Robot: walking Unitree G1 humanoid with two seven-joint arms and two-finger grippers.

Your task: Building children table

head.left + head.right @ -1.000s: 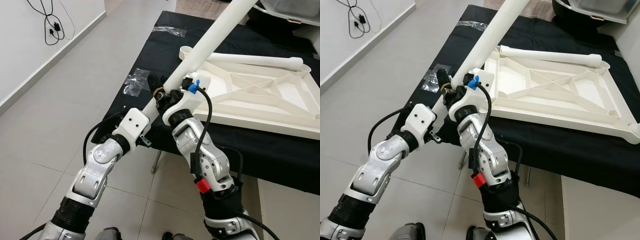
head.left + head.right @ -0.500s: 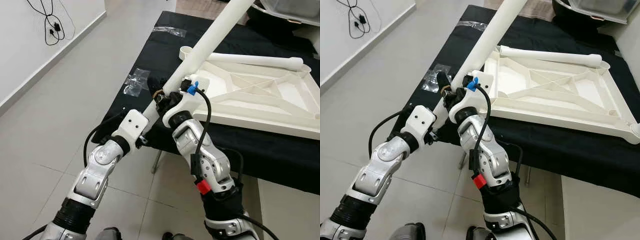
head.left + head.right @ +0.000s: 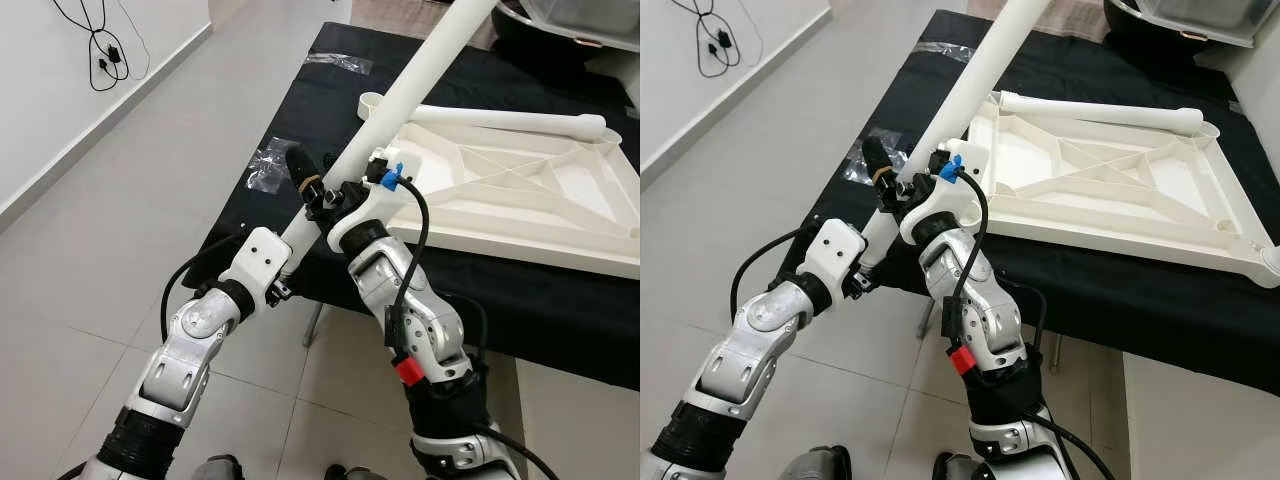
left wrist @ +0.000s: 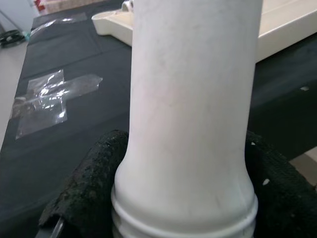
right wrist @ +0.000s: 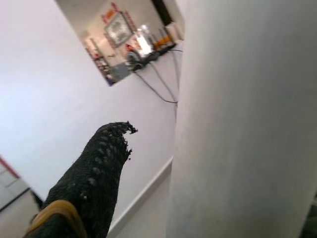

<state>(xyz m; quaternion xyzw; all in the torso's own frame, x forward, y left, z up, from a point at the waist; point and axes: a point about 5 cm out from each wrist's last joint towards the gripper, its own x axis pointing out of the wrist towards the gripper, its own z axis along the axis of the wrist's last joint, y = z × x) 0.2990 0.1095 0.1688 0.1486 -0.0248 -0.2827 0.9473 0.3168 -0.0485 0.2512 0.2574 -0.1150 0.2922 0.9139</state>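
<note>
— Where is the table leg right now?

— The long white table leg (image 3: pixel 415 75) slants from the centre of the left eye frame up to the top edge, right of centre. Its lower end sits among the two wrists, just off the near left edge of the black-covered table (image 3: pixel 300 110).

— And the grippers?

— The right gripper (image 3: pixel 318 188) is at the frame's centre, open around the leg near its lower end; one black finger (image 3: pixel 300 165) sticks up and to the left beside the tube. In the right wrist view that finger (image 5: pixel 91 173) lies alongside the white tube, with a yellow band at its base. The left gripper (image 4: pixel 188 198) holds the leg's bottom end — in the left wrist view its black padded fingers (image 4: pixel 86 183) press on both sides of the tube, just above a ridged collar.

— What about the rest of the table?

— The white tabletop frame (image 3: pixel 520 195) lies upside down on the black cloth in the right half of the frame, its ribbed underside facing up. A second white leg (image 3: pixel 510 120) lies along its far edge, and a round socket (image 3: pixel 372 101) shows at its far left corner, just left of the held leg.

— Anything else on the cloth?

— Crumpled clear tape at centre left, and more clear tape near the top. Black cables (image 3: pixel 100 45) hang against the white wall at upper left.
</note>
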